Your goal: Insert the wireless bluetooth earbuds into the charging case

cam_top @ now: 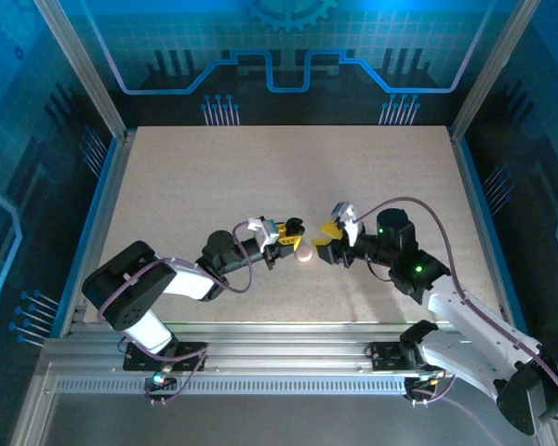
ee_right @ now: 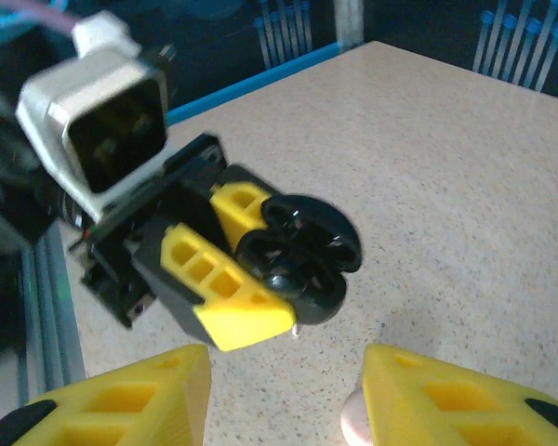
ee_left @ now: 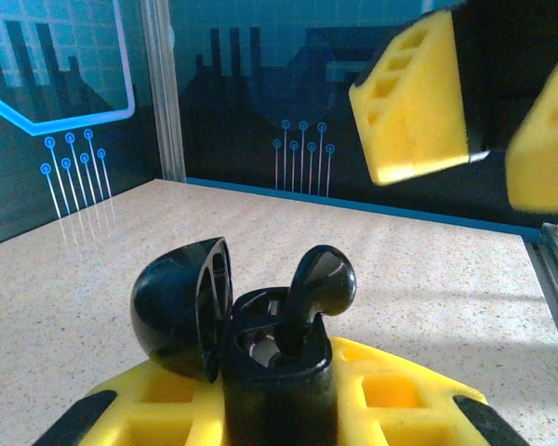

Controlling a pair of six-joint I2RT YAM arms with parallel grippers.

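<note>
The left gripper's (ee_right: pixel 265 260) ribbed yellow jaws clamp one glossy black charging case (ee_left: pixel 260 362), a rounded shell with its domed lid (ee_left: pixel 181 307) hinged open. It is held above the speckled beige tabletop (cam_top: pixel 214 177), midway between the side edges and nearer the near edge. One smooth black earbud (ee_left: pixel 323 279), bulb-headed, stands stem-down in the case, while the right gripper's (ee_right: pixel 286 372) two yellow wedge jaws gape empty just beside it, one small pale pink piece (cam_top: pixel 304 253) on the tabletop nearby.

Speckled beige tabletop (cam_top: pixel 214 177); blue circuit-pattern wall panels (cam_top: pixel 279 37); aluminium frame posts (cam_top: pixel 80 65); slotted metal rail (cam_top: pixel 260 383) along near edge.
</note>
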